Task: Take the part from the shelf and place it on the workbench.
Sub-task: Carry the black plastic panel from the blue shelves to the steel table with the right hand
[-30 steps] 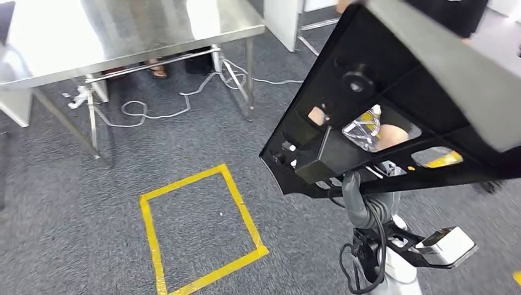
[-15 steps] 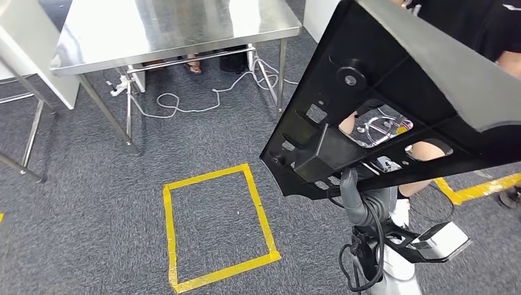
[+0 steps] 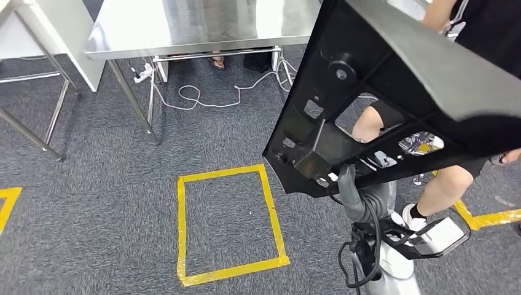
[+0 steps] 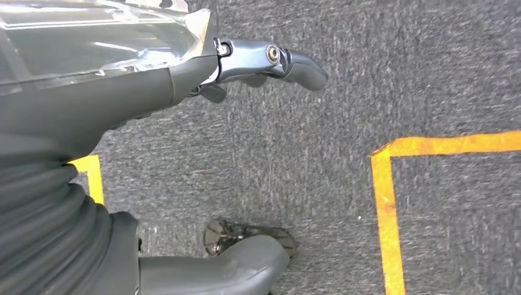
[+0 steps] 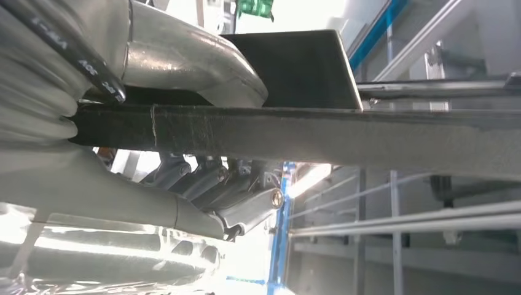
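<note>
- Above the grey carpet [image 3: 92,184], a large black part [image 3: 393,80] is carried high at the right of the head view, tilted so that its ribbed, cut-out underside faces the camera.
- The part is gripped by the right hand [image 5: 184,153]: in the right wrist view its edge is seen clamped between the thumb on one face and the darker fingers [image 5: 209,181] on the other. An edge grip is judged to suit a flat, wide panel with no handle.
- The raised, tilted carry is judged to keep the panel off the floor and the robot's own body while walking.
- The left hand [image 4: 264,61] hangs over the carpet holding nothing, its fingers loosely apart.
- The steel table [image 3: 203,27], taken to be the workbench, stands ahead at the top of the head view, well apart from the part; the placing is not yet done.
- A rectangle of yellow tape [image 3: 227,224] is marked on the carpet between robot and table, probably a standing mark.
- White cables [image 3: 209,98] lie under the table; a person's legs [image 3: 442,184] are seen beside the part.
- No brand, label or writing can be read on the part or table.
</note>
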